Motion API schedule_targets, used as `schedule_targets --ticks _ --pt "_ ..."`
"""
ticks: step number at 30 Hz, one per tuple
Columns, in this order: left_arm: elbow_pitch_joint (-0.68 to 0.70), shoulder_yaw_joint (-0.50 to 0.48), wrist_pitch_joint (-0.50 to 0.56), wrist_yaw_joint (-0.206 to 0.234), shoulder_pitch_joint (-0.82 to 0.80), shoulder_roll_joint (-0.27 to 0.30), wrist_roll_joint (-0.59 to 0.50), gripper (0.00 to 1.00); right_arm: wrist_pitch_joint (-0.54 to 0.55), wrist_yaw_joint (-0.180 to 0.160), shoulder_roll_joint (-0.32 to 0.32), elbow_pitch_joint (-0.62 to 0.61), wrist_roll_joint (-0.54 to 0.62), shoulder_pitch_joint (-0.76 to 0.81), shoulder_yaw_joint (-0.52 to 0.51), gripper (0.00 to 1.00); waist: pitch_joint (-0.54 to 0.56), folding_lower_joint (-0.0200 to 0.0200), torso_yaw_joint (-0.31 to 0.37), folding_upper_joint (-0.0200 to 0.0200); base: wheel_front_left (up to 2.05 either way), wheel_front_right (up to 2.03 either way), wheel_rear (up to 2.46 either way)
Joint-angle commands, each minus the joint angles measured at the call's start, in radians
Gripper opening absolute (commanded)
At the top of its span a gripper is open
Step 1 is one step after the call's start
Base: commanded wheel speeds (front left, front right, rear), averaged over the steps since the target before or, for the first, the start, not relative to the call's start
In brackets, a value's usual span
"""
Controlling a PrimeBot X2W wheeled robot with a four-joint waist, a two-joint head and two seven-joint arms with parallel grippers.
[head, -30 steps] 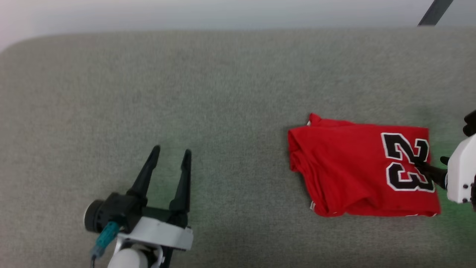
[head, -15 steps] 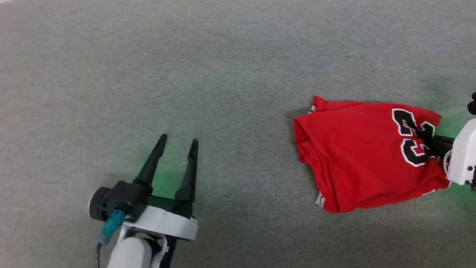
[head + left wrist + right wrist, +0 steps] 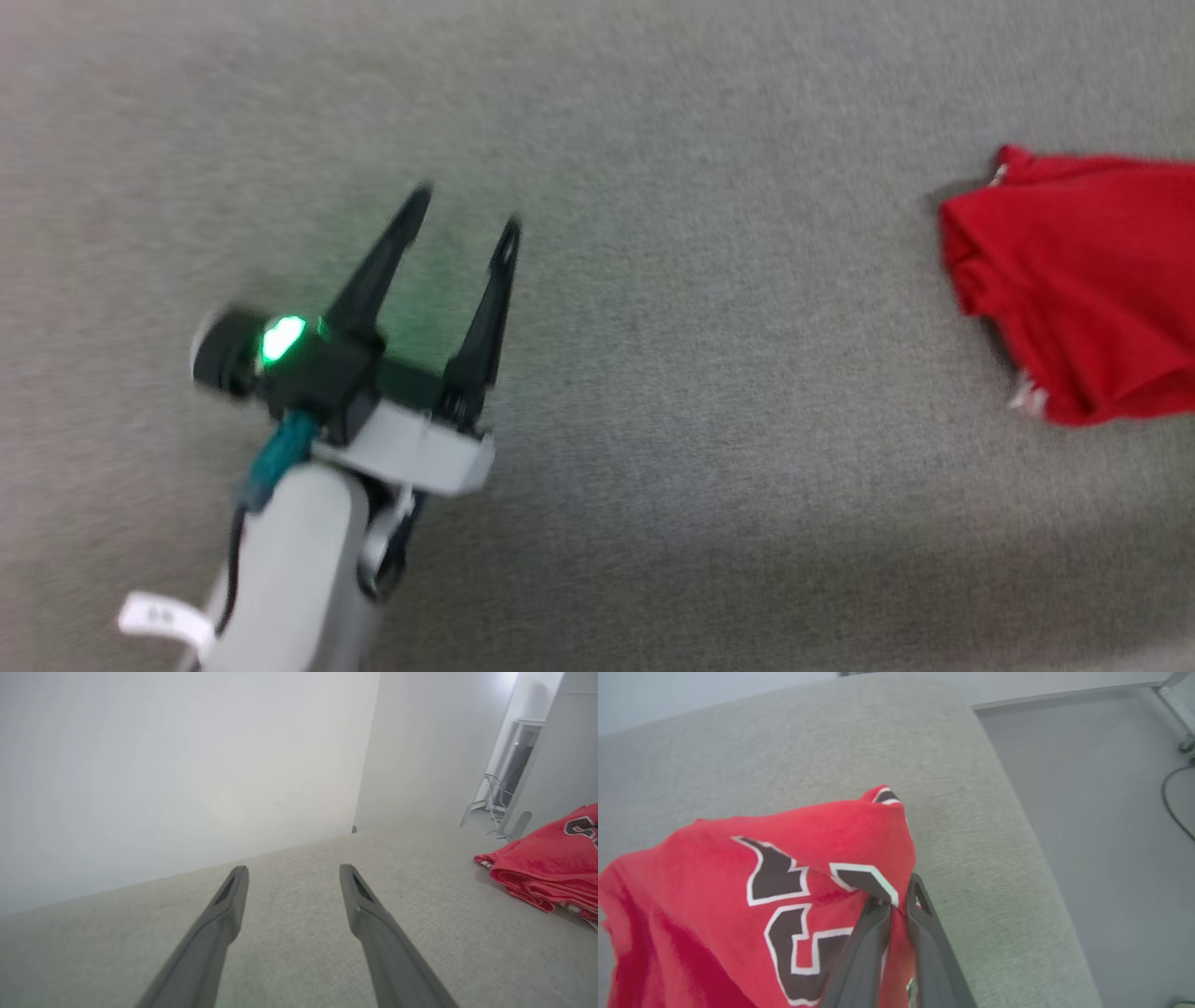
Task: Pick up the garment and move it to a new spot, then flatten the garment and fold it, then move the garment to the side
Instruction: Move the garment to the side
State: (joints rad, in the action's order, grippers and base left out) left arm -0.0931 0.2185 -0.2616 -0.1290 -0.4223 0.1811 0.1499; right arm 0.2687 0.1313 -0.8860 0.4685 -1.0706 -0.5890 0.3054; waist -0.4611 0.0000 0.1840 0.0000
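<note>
Garment [image 3: 1074, 280] cut off at right edge, right claw [image 3: 900, 896] pinching it

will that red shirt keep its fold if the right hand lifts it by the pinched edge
Probably flops: the garment tents and sags where the right hand pinches it. Likely light, since one small pinch raises it. Its folded layers may slip apart.

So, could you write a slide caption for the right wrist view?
Right gripper pinching the red garment by its printed edge, above the grey surface.
</note>
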Motion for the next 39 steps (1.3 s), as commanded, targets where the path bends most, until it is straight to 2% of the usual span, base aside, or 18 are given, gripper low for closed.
schedule_targets --ticks 1,8,13,22,28,29,30,31,32,39 --pt "0.001 0.011 -0.004 -0.002 -0.043 0.017 -0.015 1.0 -0.028 -0.001 0.001 0.01 -0.012 -0.028 -0.012 0.0 -0.101 0.0 0.077 0.0 0.0 0.0 0.0" --pt "-0.011 0.089 -0.004 -0.002 -0.258 0.059 -0.019 1.0 -0.159 -0.001 -0.026 0.166 0.055 -0.162 -0.012 0.0 -0.209 0.0 0.092 0.0 0.0 0.0 0.0" --pt "-0.018 0.124 -0.004 -0.002 -0.357 0.071 -0.023 1.0 -0.241 -0.001 -0.01 0.304 0.14 -0.312 0.022 0.0 -0.265 0.0 0.08 0.0 0.0 0.0 0.0" --pt "-0.019 0.136 -0.002 -0.002 -0.401 0.075 -0.037 1.0 -0.361 -0.001 0.02 0.542 0.23 -0.498 0.084 0.0 -0.324 0.0 0.047 0.0 0.0 0.0 0.0" --pt "-0.03 0.123 -0.002 0.0 -0.377 0.089 -0.045 1.0 -0.43 -0.001 0.057 0.626 0.236 -0.536 0.126 0.02 -0.324 0.0 0.046 0.0 0.0 0.0 0.0" --pt "-0.03 0.121 -0.002 0.0 -0.373 0.089 -0.046 1.0 -0.439 -0.001 0.064 0.637 0.235 -0.537 0.134 0.26 -0.32 0.0 0.046 0.0 0.0 0.0 0.0" --pt "-0.03 0.12 -0.002 0.0 -0.368 0.088 -0.046 1.0 -0.445 -0.001 0.068 0.646 0.235 -0.538 0.143 0.44 -0.315 0.0 0.046 0.0 0.0 0.0 0.0" --pt "-0.028 0.119 -0.002 0.0 -0.365 0.087 -0.045 1.0 -0.451 -0.001 0.067 0.656 0.239 -0.541 0.15 0.78 -0.308 0.0 0.045 0.0 0.0 0.0 0.0" --pt "-0.026 0.119 -0.002 0.0 -0.362 0.083 -0.044 1.0 -0.459 -0.001 0.065 0.666 0.24 -0.543 0.157 1.0 -0.299 0.0 0.044 0.0 0.0 0.0 0.0" --pt "-0.033 0.098 -0.002 0.002 -0.292 0.048 -0.017 1.0 -0.497 -0.001 0.072 0.665 0.265 -0.516 0.236 1.0 -0.182 0.0 0.023 0.0 0.0 0.0 0.0"
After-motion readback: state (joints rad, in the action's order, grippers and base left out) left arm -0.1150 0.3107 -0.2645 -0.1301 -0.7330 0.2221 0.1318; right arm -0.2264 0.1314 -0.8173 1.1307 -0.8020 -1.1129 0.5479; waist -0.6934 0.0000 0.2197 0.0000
